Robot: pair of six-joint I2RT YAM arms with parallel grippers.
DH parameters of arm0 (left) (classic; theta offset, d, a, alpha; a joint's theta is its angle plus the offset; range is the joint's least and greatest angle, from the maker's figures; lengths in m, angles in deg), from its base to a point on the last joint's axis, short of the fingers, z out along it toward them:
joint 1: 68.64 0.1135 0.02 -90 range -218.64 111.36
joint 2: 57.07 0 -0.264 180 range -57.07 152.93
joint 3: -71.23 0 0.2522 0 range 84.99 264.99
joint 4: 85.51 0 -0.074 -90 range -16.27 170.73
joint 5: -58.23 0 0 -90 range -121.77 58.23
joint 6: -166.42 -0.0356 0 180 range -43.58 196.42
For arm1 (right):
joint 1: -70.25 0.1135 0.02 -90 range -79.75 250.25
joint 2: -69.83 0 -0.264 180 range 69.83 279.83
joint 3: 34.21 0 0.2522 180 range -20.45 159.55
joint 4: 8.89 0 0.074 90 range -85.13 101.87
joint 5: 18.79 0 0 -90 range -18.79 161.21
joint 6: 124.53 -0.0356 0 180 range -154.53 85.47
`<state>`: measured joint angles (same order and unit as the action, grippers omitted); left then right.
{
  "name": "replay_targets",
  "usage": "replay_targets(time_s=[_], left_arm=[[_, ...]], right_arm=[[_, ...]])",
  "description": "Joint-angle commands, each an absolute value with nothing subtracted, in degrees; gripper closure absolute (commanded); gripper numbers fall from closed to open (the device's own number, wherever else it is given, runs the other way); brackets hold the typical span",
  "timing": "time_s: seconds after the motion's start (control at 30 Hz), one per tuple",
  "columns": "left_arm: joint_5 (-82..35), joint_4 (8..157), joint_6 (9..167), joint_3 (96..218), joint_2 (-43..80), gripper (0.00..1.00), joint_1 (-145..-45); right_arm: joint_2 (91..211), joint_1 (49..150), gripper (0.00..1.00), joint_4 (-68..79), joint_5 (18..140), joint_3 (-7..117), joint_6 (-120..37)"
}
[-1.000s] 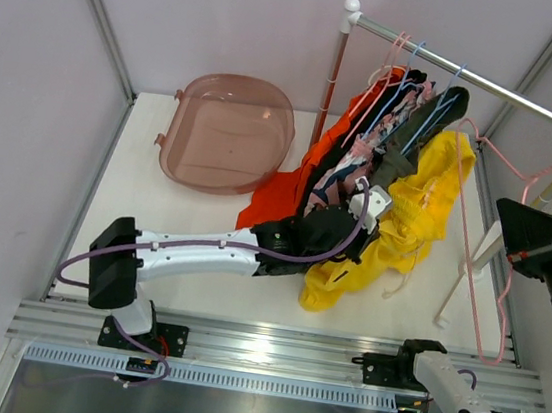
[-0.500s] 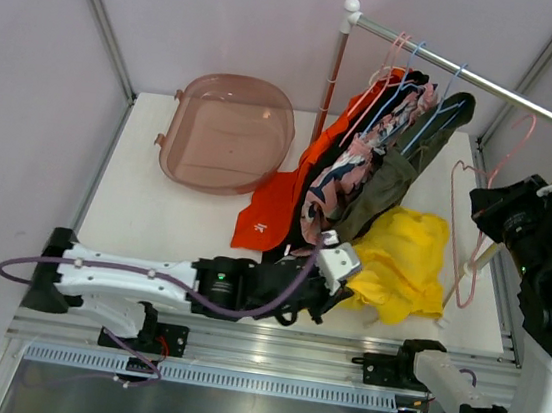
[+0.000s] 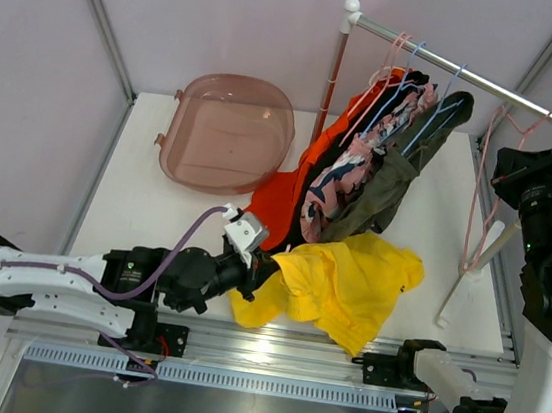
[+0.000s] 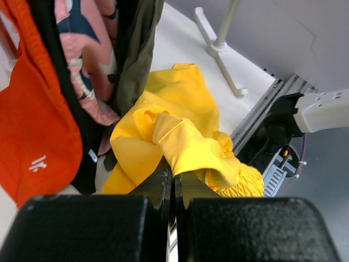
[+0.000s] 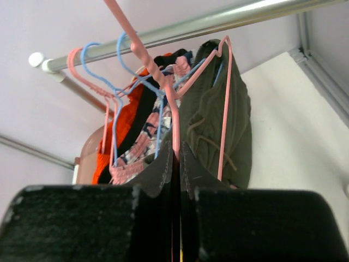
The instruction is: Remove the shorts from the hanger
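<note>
Table edge [image 3: 425,326]: yellow shorts [image 3: 347,286] in left pincer [image 3: 264,270]

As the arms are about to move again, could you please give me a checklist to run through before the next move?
1. Yellow shorts off the pink hanger: ok, they hang from the left gripper, apart from the hanger.
2. Left gripper grip: ok, shut on a fold of the yellow shorts.
3. Right gripper grip: ok, shut on the pink hanger, whose hook appears lifted off the rail.
4. Yellow shorts clear of the green shorts: cannot tell, their edges meet in the top view.
5. Rail emptied: not ok, the green, orange shorts, black shorts and patterned shorts hang there.
</note>
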<state>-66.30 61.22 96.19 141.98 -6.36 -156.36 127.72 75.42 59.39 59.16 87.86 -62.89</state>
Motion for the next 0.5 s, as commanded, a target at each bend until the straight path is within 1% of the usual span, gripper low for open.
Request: replay_targets(time_s=[0.0, 0.17, 0.33, 0.47], left_arm=[[-69.6, 60.3, 98.4, 141.7, -9.3, 1.0, -156.3], [-73.7, 55.5, 96.8, 145.4, -11.3, 1.0, -156.3], [-78.1, 51.2, 92.2, 151.3, -11.6, 1.0, -155.5], [-77.1, 51.0, 88.0, 156.0, -12.2, 1.0, -151.1]], right_arm=[[129.0, 75.2, 1.0, 52.2, 53.7, 84.3, -60.0], [130.8, 71.9, 1.0, 46.3, 53.5, 77.4, -59.5], [132.2, 66.0, 1.0, 43.1, 59.8, 73.8, -61.9], [130.7, 64.9, 1.0, 41.9, 62.7, 69.3, -62.9]])
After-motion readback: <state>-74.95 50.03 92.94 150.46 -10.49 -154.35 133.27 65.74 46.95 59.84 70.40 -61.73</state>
